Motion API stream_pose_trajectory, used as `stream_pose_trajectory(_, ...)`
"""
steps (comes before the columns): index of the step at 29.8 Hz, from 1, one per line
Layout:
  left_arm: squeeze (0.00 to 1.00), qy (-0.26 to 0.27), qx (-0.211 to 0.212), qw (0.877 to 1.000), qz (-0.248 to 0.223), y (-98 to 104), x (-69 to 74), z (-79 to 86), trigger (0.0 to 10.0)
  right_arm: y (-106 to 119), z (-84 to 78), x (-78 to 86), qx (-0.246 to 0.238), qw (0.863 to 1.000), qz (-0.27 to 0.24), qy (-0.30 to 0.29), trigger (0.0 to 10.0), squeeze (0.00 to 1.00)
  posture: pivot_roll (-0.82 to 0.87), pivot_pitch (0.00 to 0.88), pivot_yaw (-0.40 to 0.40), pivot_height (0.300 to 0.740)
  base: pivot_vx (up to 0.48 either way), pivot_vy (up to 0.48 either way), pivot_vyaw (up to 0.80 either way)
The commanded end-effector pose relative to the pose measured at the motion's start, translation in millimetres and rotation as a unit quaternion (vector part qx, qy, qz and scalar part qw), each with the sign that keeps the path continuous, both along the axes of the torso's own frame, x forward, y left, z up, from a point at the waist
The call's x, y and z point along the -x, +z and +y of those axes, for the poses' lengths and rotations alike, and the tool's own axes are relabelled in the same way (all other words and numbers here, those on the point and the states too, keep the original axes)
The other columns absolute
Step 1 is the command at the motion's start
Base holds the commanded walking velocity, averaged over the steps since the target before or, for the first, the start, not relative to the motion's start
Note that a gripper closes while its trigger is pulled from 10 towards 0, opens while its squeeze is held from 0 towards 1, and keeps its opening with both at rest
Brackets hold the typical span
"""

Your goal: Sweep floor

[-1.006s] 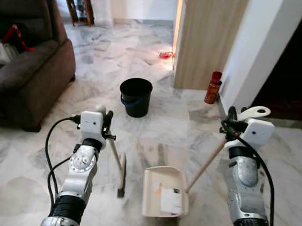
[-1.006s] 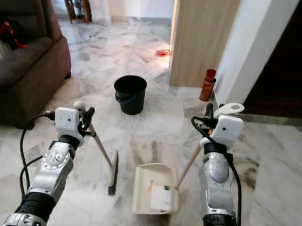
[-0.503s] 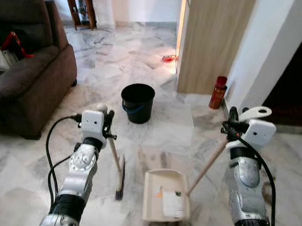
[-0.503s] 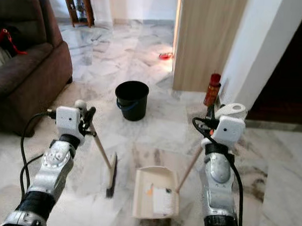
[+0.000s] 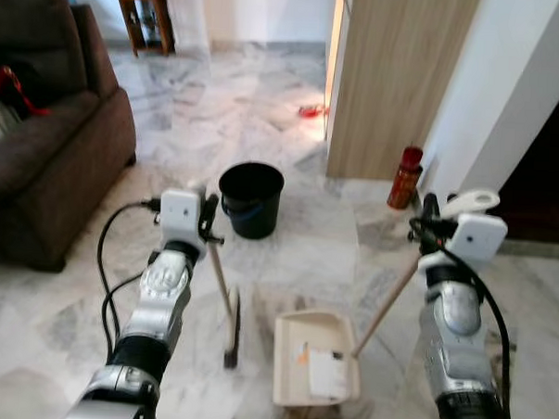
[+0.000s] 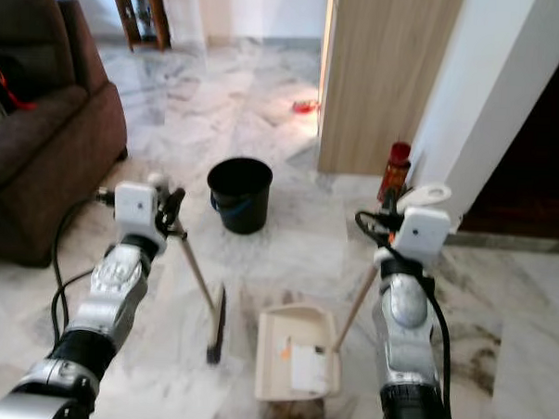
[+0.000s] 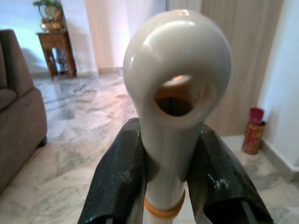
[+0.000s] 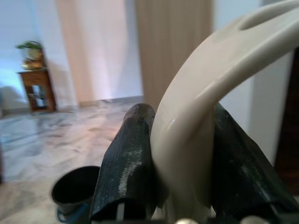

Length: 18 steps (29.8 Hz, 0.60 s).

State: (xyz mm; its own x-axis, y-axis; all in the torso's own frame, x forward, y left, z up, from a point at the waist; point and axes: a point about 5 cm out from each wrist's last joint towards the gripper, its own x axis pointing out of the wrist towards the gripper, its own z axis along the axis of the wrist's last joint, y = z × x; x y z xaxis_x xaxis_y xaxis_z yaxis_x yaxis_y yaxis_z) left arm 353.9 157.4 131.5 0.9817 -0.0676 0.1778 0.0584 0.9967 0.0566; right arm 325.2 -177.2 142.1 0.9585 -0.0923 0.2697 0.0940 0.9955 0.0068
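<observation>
The broom point(image 5: 230, 311) is stood on the marble floor point(image 5: 288, 224), its dark head down and its pale stick slanting up to the left gripper point(image 7: 170, 161). The stick's cream, holed end is clamped between the black fingers point(image 7: 119, 172). The dustpan point(image 5: 315, 370) is laid flat just beside the broom head, with scraps of paper in it; its long handle is slanted up to the right gripper point(image 8: 180, 172), which is closed on the cream loop. Both tools are judged light, stiff and smooth, so a grip at the very top gives little leverage and twisting is likely; a hold lower on each stick would be steadier. A bucket point(image 5: 251, 200) is seen beyond them, a red can point(image 5: 404, 177) by the wall, a sofa point(image 5: 50, 153) on the left.
</observation>
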Motion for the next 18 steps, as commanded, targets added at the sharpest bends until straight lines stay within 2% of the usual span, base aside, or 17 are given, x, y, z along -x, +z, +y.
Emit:
stream_pose_trajectory(1, 0.0, 0.001, -0.001, 1.0, -0.026, 10.2, -3.5, -2.2, 10.0, 10.0, 1.0, -3.4, -0.019, 0.999, -0.028, 0.0, 10.0, 0.0, -0.06, 0.0, 0.047, 0.74, 0.352, 0.0, 0.0)
stream_pose_trajectory(9, 0.0, 0.021, -0.004, 0.999, -0.025, 3.6, 1.7, 8.9, 10.0, 13.4, 9.0, -6.8, -0.01, 0.999, -0.034, 0.016, 10.0, 0.0, -0.04, 0.0, 0.031, 0.74, 0.354, 0.0, 0.0)
stream_pose_trajectory(14, 0.0, 0.029, -0.004, 0.999, -0.023, -2.0, 6.5, 12.5, 10.0, 9.7, 11.6, -6.9, -0.014, 0.999, -0.029, 0.021, 10.0, 0.0, -0.03, 0.0, 0.029, 0.74, 0.355, 0.0, 0.6)
stream_pose_trajectory(18, 0.0, 0.028, -0.005, 0.999, -0.024, -1.3, 6.2, 12.6, 10.0, 8.3, 13.0, -6.6, -0.028, 0.999, -0.028, 0.021, 10.0, 0.0, -0.03, 0.0, 0.035, 0.74, 0.354, 0.0, 0.0)
